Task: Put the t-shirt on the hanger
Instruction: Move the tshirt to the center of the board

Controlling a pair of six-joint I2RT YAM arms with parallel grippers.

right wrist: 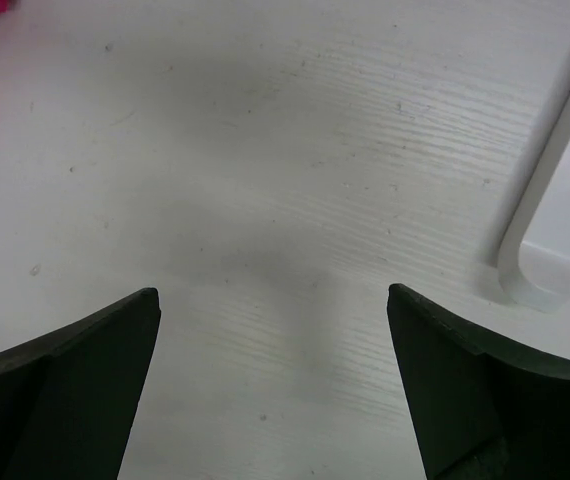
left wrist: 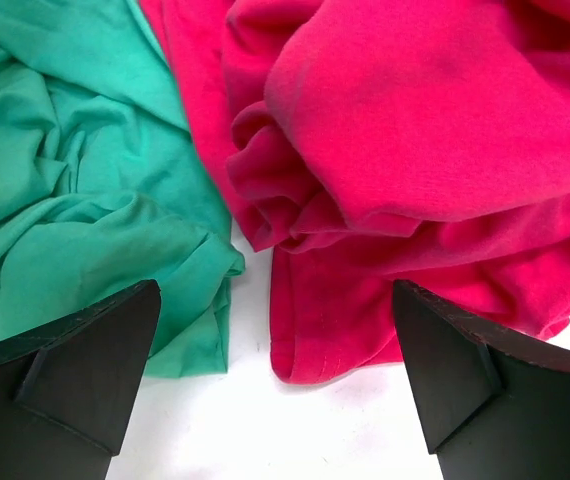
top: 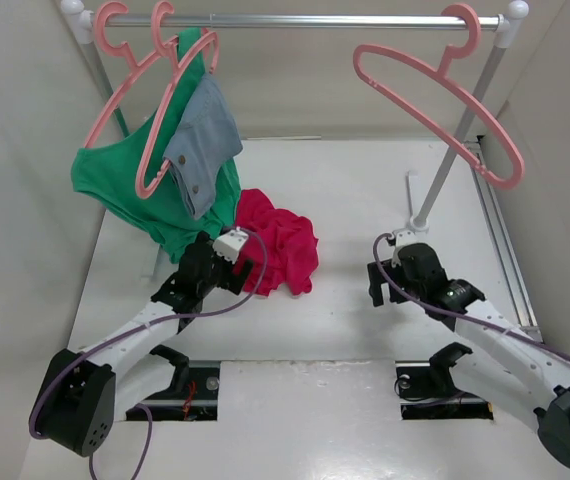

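The crimson-red t-shirt (top: 283, 243) lies crumpled on the white table near the middle, and fills the upper right of the left wrist view (left wrist: 415, 150). The empty salmon-pink hanger (top: 435, 85) hangs tilted from the rail at the upper right. My left gripper (top: 203, 262) is open at the t-shirt's left edge; in its wrist view (left wrist: 275, 370) the jaws stand wide apart just short of the shirt's hem. My right gripper (top: 383, 283) is open and empty over bare table (right wrist: 275, 380), to the right of the t-shirt.
Two pink hangers (top: 135, 70) at the rail's left bear a green garment (top: 115, 185) and a grey-blue denim piece (top: 203, 140). The green cloth (left wrist: 75, 180) touches the t-shirt. The rack's white post and foot (top: 420, 222) stand by my right gripper (right wrist: 535, 270).
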